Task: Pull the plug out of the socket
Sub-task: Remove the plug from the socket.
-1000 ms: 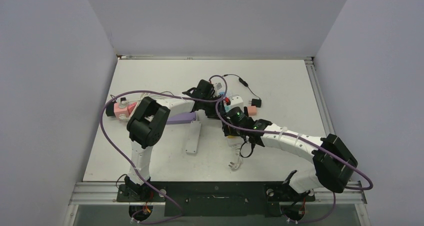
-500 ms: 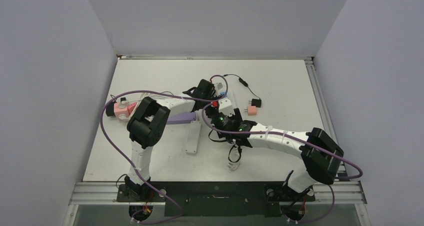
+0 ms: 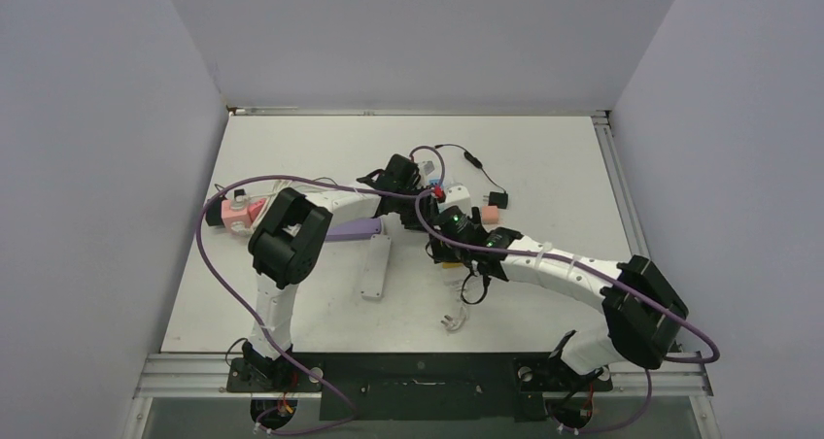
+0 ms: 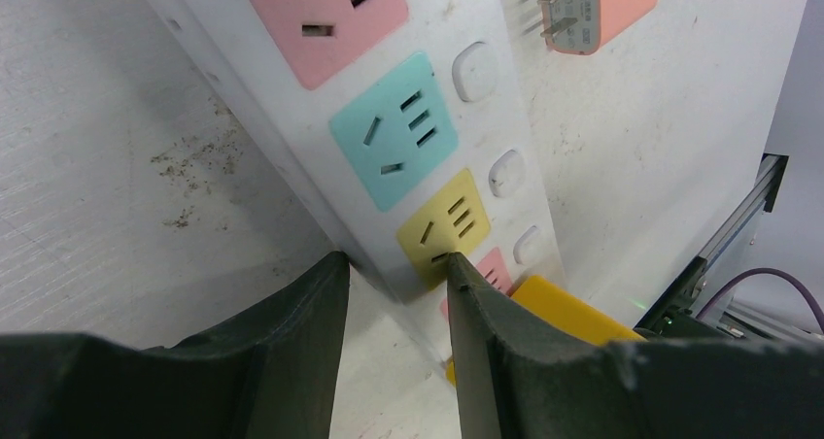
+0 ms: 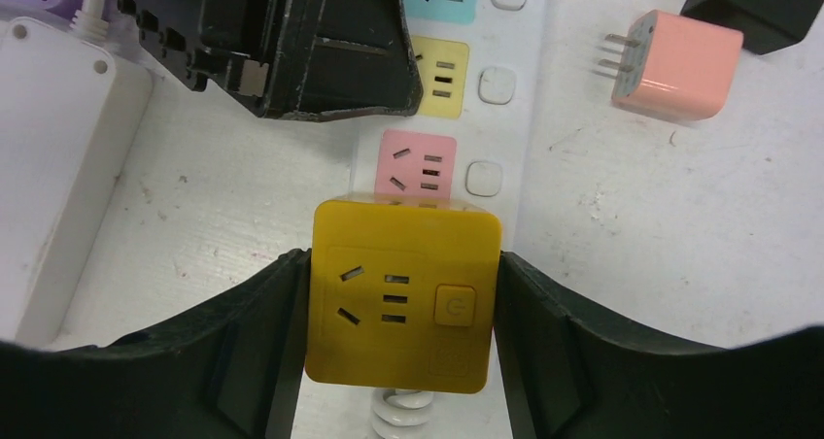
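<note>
Table (image 3: 544, 157): white surface, scuffed, with specks of grime. Salmon-pink adapter (image 5: 677, 65) lies on its side with its prongs exposed, just beside a black adapter (image 5: 768, 0). A plain white power strip (image 3: 376, 269) lies beside a purple strip (image 3: 352, 229). A pink block (image 3: 236, 213) sits near the left edge, right beside a black block.

White table (image 3: 544, 303), scuffed, dirt specks near centre.
- Just past centre toward 1 o'clock: socket strip (image 4: 389, 99), flat, pink, teal and yellow faces up.
- 2 o'clock: pink adapter cube (image 5: 677, 65) on its side, prongs toward strip; black adapter (image 3: 498, 199) just beside; thin black cable (image 3: 466, 155) trailing toward 12.
- Centre: plain white strip (image 3: 375, 269), purple block (image 3: 352, 230) at far end.
- 9 o'clock edge: pink-white block (image 3: 233, 213).
- 5 o'clock: white plug (image 3: 452, 320).
</note>
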Robot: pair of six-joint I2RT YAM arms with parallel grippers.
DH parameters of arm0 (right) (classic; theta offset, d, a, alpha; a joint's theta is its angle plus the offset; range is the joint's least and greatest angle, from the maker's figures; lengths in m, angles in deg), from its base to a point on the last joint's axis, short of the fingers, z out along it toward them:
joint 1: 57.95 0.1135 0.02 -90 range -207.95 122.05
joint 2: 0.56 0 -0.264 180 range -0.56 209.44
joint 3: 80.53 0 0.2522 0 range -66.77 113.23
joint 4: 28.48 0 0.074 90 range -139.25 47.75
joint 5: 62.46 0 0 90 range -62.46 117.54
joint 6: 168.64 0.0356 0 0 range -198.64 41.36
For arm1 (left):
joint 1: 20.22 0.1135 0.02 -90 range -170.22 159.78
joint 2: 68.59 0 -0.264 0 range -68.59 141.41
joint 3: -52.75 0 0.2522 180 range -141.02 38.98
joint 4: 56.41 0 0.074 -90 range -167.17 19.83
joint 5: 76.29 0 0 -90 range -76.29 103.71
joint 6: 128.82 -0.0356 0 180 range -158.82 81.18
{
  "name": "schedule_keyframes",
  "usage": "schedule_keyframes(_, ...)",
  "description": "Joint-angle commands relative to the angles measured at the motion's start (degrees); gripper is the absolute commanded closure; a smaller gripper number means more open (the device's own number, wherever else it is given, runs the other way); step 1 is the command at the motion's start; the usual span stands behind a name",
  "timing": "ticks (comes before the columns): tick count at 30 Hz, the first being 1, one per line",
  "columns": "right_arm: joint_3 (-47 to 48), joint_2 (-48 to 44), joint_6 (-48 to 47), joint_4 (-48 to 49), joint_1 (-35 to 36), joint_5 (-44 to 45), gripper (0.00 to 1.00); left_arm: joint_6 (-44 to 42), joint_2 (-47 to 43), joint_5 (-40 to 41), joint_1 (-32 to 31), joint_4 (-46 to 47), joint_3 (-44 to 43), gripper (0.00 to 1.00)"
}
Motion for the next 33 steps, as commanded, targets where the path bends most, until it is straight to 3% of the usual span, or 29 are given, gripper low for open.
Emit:
schedule_keyframes(1, -2.9, -4.0, 0.8, 8.2, -3.8, -13.2, 0.95, -3.5, 5.3, 6.6, -1.9, -5.9, 1.4, 0.64)
schedule_keyframes(10, -6.5, -6.8, 2.8, 12.0, -8.3, -23.5, 0.95, -3.9, 5.7, 7.1, -2.1, -6.3, 1.2, 0.64)
schedule_keyframes(17, -7.2, -8.2, 4.2, 12.7, -8.5, -23.5, 0.95, -4.0, 5.7, 7.3, -2.3, -6.3, 1.2, 0.64)
schedule_keyframes(23, -6.6, -8.5, 4.0, 10.9, -7.3, -19.7, 0.95, -4.0, 5.8, 7.3, -2.4, -6.4, 1.1, 0.64)
schedule_keyframes(33, -0.9, -4.2, 3.3, 2.7, 2.5, -1.7, 0.95, -4.3, 6.4, 7.5, -2.6, -6.9, 0.8, 0.64)
